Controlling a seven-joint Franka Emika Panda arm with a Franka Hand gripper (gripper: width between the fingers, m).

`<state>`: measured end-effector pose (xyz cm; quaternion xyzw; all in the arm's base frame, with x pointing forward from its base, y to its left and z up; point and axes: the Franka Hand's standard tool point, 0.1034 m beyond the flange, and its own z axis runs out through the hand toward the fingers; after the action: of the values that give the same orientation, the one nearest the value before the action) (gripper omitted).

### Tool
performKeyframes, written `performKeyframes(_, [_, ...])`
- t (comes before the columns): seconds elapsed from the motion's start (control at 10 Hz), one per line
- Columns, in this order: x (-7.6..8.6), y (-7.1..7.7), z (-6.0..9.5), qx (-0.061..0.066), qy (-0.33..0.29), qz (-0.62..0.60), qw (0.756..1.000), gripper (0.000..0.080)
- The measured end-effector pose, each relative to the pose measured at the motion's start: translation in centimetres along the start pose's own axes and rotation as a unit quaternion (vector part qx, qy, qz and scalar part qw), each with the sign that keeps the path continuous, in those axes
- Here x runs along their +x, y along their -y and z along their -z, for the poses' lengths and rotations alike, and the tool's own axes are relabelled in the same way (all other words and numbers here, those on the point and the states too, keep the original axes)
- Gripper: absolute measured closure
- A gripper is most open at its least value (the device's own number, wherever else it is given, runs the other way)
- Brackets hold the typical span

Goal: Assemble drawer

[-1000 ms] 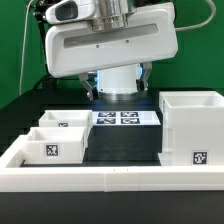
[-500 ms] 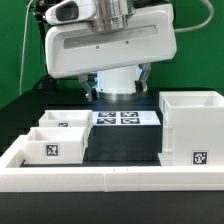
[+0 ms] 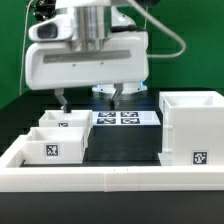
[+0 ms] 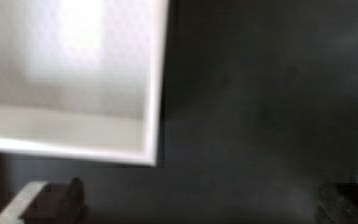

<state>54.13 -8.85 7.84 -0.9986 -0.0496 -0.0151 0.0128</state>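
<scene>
Drawer (image 3: 190,122) unassembled: three loose white plastic pieces sit on the black table (image 3: 125,146) (image 4: 265,120), none of them held.

Two-finger claw (image 3: 90,99) (image 4: 210,198): jaws spread wide, nothing between them. Its dark fingers (image 3: 62,100) (image 4: 51,203) hang clear above the table surface, under the arm's broad white wrist housing (image 3: 85,62). Wrist view is blurred. It shows the open well of one white tray (image 4: 78,60) beside one finger and bare dark table beneath the rest of the gap. Which of the two trays this is, I cannot tell.

Exterior view, working outward:
- Flat white marker board (image 3: 120,118) lies just below the finger on the exterior view's right.
- Rear small shallow white plastic tray (image 3: 62,120) sits below the other finger, at the exterior view's left.
- Front small shallow white plastic tray (image 3: 48,146) stands just in front of the rear one. A black-and-white square tag (image 3: 50,151) is on its near face.
- Tall boxy white plastic housing (image 3: 190,122) stands upright at the exterior view's right, open at the top, with a tag (image 3: 197,156) low on its near face. It is well apart from both trays, with the marker board between.
- Long low white border wall (image 3: 110,178) runs across the front of the table, nearest the camera.
</scene>
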Motion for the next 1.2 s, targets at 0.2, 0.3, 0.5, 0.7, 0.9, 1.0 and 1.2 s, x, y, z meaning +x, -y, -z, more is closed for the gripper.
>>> performKeyframes(0.2, [0.1,0.2,0.0,0.000,0.001,0.003,1.000,0.0150])
performKeyframes(0.3, [0.0,0.2,-0.1,0.000,0.001,0.003,1.000,0.0150])
performKeyframes(0.5, [0.0,0.2,-0.1,0.000,0.002,0.003,1.000,0.0150])
performKeyframes(0.7, [-0.2,0.1,-0.4,0.000,0.003,-0.009,1.000,0.0150])
performKeyframes(0.9, [-1.3,-0.5,-1.9,-0.003,0.016,-0.053,0.998,0.0150])
performKeyframes(1.0, [-1.5,-0.5,-2.2,-0.003,0.019,-0.055,0.998,0.0150])
performKeyframes(1.2, [-1.5,0.3,-2.6,-0.002,0.024,-0.062,0.998,0.0150])
